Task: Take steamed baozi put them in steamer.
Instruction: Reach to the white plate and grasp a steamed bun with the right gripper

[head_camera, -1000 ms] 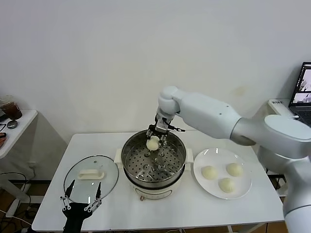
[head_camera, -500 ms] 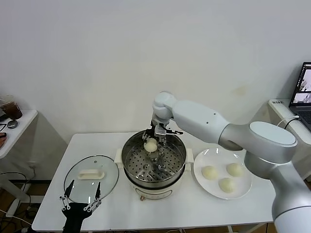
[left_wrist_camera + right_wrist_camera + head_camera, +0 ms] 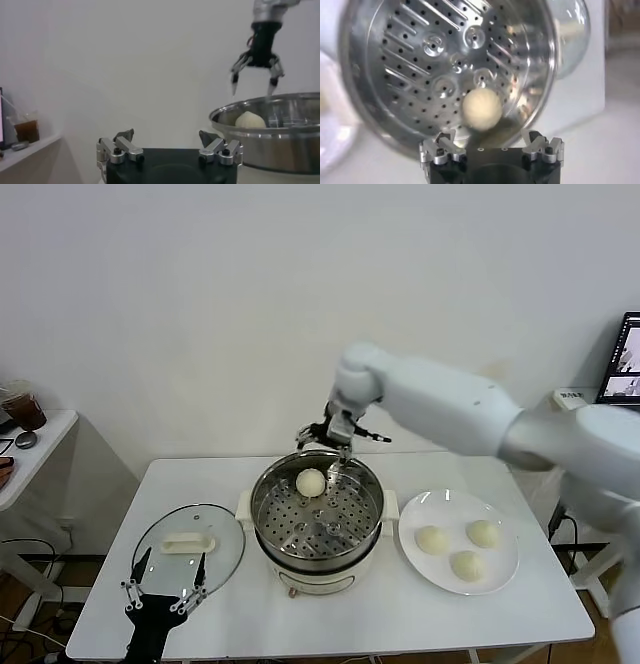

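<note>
One cream-white baozi (image 3: 311, 482) lies inside the shiny perforated steamer (image 3: 316, 532), near its far rim; it also shows in the right wrist view (image 3: 481, 110) and the left wrist view (image 3: 250, 120). Three more baozi (image 3: 432, 539) (image 3: 482, 533) (image 3: 465, 565) lie on the white plate (image 3: 505, 574) at the right. My right gripper (image 3: 335, 439) is open and empty, raised above the steamer's far rim, just over the baozi. My left gripper (image 3: 163, 588) is open and empty, raised over the table's front left by the glass lid.
A glass lid with a white handle (image 3: 187, 542) lies on the table left of the steamer. A side table with a cup (image 3: 22, 410) stands at far left. A laptop (image 3: 625, 369) sits at far right.
My right gripper let go of the baozi, which now rests in the steamer, and rose up and slightly right, with its fingers spread. The left arm barely moved.
</note>
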You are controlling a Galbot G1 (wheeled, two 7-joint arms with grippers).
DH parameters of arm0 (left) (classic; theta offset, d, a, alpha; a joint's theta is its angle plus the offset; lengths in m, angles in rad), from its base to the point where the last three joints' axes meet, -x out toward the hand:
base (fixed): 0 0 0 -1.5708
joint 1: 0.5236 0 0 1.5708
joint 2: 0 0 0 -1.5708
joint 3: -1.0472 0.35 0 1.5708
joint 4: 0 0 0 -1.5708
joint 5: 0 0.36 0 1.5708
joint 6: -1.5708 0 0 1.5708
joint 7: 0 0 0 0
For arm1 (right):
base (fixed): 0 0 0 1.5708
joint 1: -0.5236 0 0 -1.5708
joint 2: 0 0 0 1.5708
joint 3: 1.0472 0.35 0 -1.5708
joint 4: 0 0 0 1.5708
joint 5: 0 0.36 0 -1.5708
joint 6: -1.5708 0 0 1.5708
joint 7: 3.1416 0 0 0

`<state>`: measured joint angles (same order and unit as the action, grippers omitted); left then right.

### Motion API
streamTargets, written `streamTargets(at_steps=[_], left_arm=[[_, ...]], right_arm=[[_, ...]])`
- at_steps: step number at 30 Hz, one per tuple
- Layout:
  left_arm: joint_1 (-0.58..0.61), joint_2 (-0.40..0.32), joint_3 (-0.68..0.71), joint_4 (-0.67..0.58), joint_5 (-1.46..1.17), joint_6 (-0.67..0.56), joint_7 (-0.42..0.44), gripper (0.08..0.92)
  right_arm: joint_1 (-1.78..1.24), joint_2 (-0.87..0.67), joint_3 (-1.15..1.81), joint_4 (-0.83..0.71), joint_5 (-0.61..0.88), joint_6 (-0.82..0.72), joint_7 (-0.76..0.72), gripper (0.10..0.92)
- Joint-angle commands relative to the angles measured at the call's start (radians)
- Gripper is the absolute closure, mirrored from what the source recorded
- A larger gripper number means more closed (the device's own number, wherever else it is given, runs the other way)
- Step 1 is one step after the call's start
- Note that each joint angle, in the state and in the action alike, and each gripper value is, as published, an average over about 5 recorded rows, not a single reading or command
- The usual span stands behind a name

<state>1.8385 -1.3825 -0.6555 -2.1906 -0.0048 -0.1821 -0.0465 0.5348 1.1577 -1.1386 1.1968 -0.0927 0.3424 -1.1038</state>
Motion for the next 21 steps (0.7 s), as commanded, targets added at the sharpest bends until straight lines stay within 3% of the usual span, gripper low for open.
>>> streamTargets(at_steps=[1, 4, 12, 21], left_arm=[[-0.004, 0.005, -0.001, -0.002, -0.007, 0.001, 0.001, 0.177], [-0.004, 0.011, -0.001, -0.006, -0.007, 0.001, 0.002, 0.177], [-0.010, 0.014, 0.003, 0.007, 0.001, -0.006, 0.006, 0.177], [-0.018, 0.007, -0.001, 0.018, 0.011, -0.013, 0.008, 0.177]], right_arm=[[0.159, -0.334, -0.097, 0.301, 0.263, -0.613, -0.113, 0.203], [0.156, -0.440, -0.128, 0.344, 0.265, -0.677, -0.134, 0.203], [-0.083, -0.650, -0.067, 0.364, 0.194, -0.637, -0.114, 0.203], [-0.410, -0.628, 0.181, 0.273, 0.018, -0.602, -0.032, 0.203]])
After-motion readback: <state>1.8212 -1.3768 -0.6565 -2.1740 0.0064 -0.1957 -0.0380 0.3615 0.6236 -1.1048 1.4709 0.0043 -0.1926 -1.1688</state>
